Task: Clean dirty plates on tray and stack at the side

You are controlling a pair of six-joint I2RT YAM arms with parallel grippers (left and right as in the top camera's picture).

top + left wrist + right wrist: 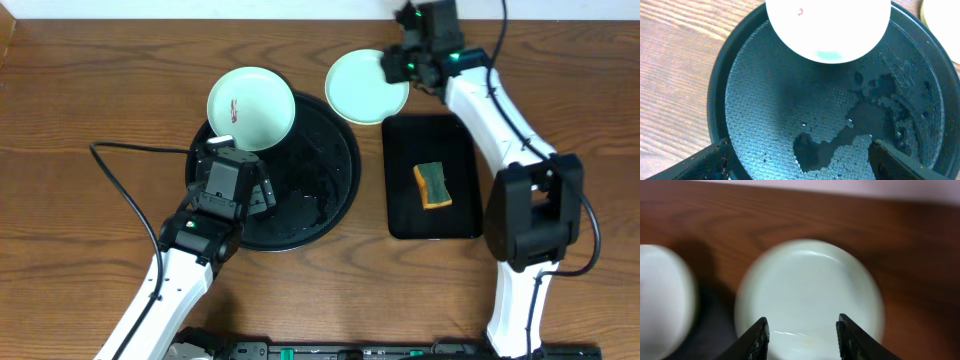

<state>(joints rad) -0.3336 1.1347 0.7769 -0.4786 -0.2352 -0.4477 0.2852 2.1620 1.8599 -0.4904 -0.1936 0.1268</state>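
Note:
The round black tray (330, 190) lies mid-table, its floor wet (840, 115). A pale plate (250, 108) with a small red smear rests on the tray's far-left rim and also shows in the left wrist view as the smeared plate (827, 27). A clean mint-green plate (362, 88) lies on the table just right of the tray's far edge. My left gripper (240, 165) hovers open over the tray, the left gripper (800, 165) with nothing between its fingers. My right gripper (392, 68) moves part open well above the mint plate (810, 285), the right gripper (802, 332) empty.
A black rectangular tray (405, 215) right of the round one holds a green-and-orange sponge (432, 185). The left arm's cable (120, 170) trails over the wood at left. The right arm (500, 120) reaches across the far right. Bare wood surrounds the trays.

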